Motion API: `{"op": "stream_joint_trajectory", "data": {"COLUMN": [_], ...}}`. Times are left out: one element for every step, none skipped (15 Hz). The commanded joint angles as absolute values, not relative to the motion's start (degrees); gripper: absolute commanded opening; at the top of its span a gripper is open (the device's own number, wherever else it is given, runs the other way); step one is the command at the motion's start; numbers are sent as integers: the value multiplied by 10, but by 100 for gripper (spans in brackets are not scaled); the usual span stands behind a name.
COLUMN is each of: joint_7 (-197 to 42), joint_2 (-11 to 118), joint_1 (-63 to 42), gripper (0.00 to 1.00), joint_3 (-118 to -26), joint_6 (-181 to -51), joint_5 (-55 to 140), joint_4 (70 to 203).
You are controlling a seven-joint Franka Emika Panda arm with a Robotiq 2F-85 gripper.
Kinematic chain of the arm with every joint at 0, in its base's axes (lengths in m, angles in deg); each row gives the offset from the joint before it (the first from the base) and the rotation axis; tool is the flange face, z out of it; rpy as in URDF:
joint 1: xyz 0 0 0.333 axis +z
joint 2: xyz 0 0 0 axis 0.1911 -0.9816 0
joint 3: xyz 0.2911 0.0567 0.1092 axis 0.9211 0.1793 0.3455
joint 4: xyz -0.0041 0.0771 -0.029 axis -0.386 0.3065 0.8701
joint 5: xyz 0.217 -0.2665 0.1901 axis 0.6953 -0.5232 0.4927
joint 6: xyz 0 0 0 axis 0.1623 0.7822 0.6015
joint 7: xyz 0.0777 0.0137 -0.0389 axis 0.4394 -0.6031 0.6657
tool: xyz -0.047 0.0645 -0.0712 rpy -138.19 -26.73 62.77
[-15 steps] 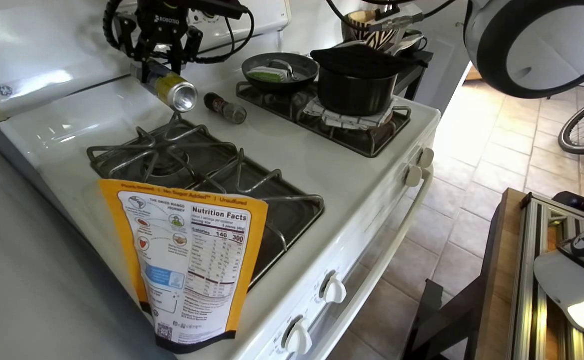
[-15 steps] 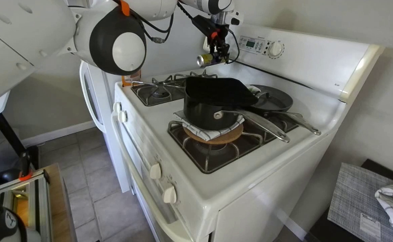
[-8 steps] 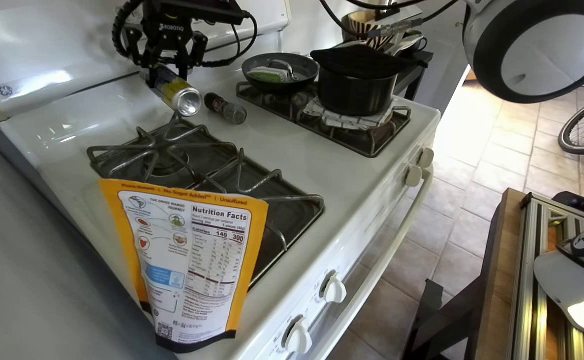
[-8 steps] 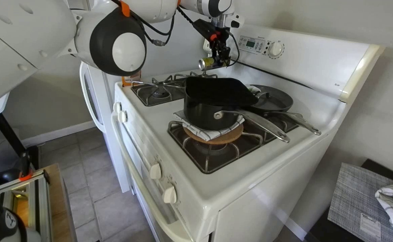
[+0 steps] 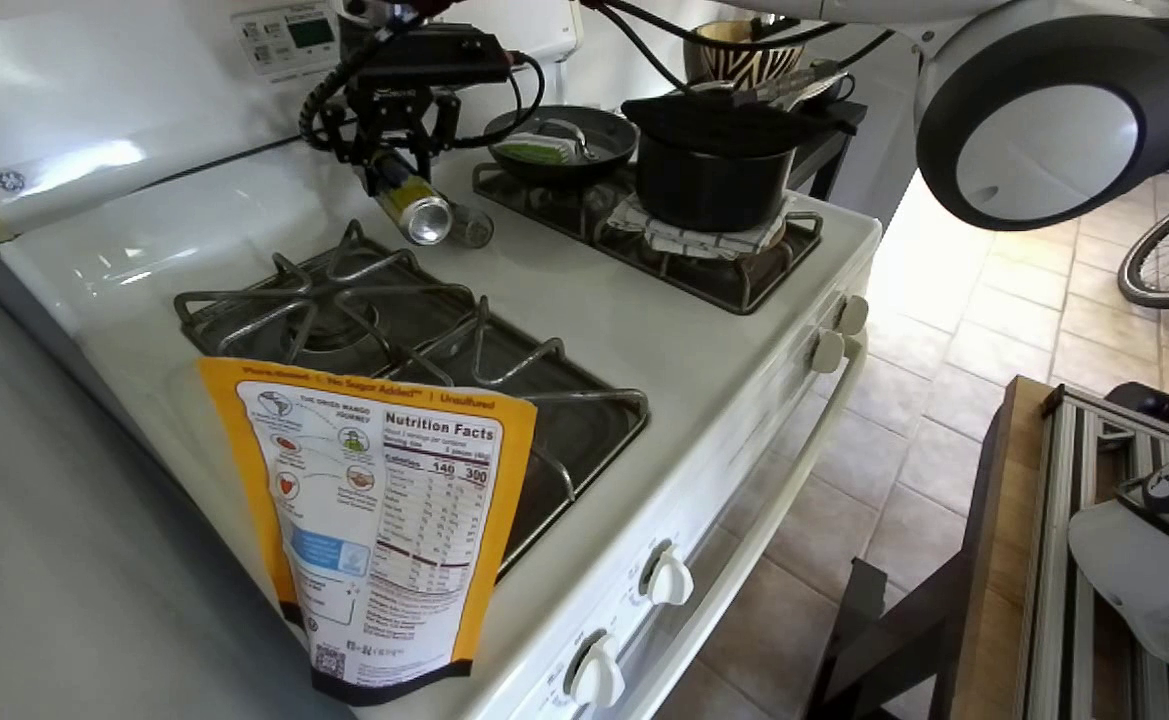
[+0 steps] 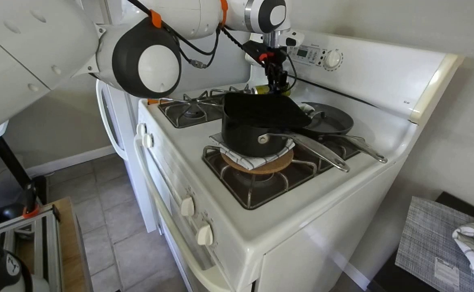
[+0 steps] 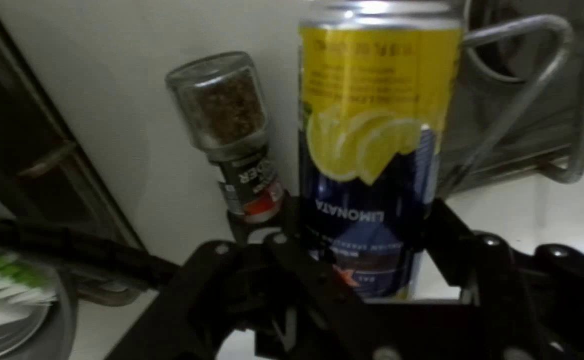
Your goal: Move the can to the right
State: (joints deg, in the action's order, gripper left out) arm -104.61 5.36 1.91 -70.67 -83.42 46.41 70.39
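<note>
The can point(image 5: 414, 205) is a yellow and dark blue drink can with silver ends. My gripper point(image 5: 397, 172) is shut on it, one finger on each side, and holds it lying on its side near the back of the stove. In the wrist view the can point(image 7: 371, 125) shows its lemon label between the two fingers point(image 7: 364, 225). In an exterior view the can point(image 6: 262, 89) is partly hidden by the black pot and the gripper point(image 6: 276, 83). I cannot tell exactly how far it is above the stove top.
A glass spice grinder point(image 5: 472, 228) lies beside the can, also in the wrist view point(image 7: 227, 110). A burner grate point(image 5: 329, 300) is in front. A black pot point(image 5: 714, 180) and a pan point(image 5: 561, 172) stand on another grate. A yellow packet point(image 5: 374, 530) stands at the stove's side.
My gripper has moved with the can to the right and lower in both exterior views. The can now overlaps the grinder in an exterior view. It stays held.
</note>
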Motion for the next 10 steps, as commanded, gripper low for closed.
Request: {"op": "stream_joint_trajectory", "data": {"joint_7": [-1059, -1055, -1048, -1037, -1032, -1025, -1017, -1012, -999, -990], "joint_2": [50, 49, 48, 44, 38, 32, 29, 28, 24, 21], "joint_1": [28, 29, 30, 32, 34, 36, 39, 41, 44, 46], "gripper": [35, 35, 35, 35, 35, 35, 35, 35, 35, 35], "joint_3": [-733, -738, -741, -742, -743, -742, -742, -741, -739, -737], "joint_6": [-778, -764, -756, -755, -761, -776, -785, -796, -806, -811], "joint_5": [426, 416, 409, 403, 398, 395, 392, 389, 388, 388], "joint_4": [690, 690, 690, 688, 682, 677, 679, 682, 683, 684]}}
